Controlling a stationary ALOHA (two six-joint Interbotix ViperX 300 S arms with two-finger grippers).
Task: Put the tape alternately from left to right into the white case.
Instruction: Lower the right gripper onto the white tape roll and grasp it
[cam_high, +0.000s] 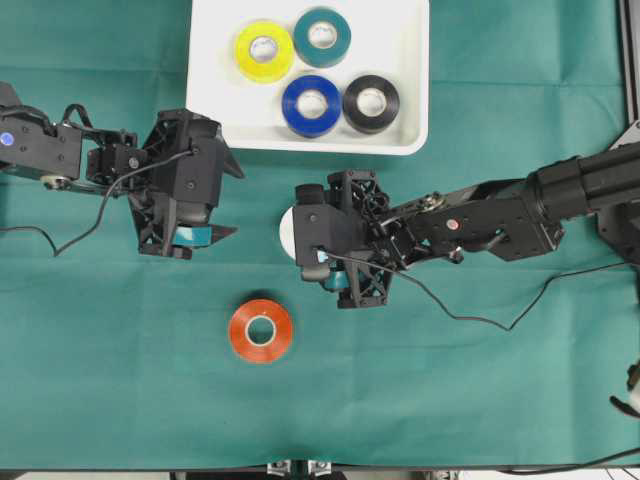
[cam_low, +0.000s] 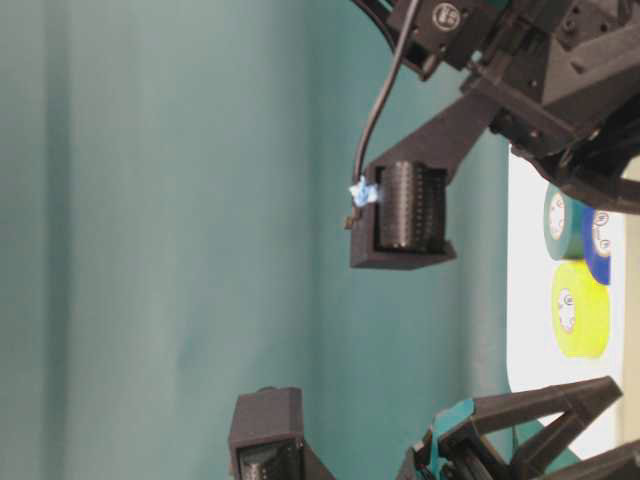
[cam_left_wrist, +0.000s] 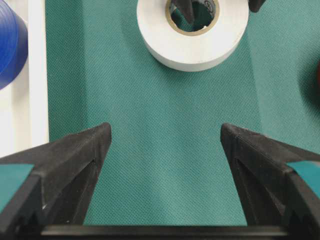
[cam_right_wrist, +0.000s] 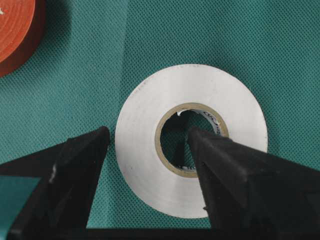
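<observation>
The right tool (cam_right_wrist: 147, 150) stands spread astride the small white ring-shaped tape roll (cam_right_wrist: 145, 130), one finger in its core; the left tool (cam_left_wrist: 165, 137) hangs released.

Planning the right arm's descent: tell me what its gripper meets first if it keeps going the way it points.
Probably the white tape roll: the open right gripper straddles one side, one finger apparently in its core.
</observation>
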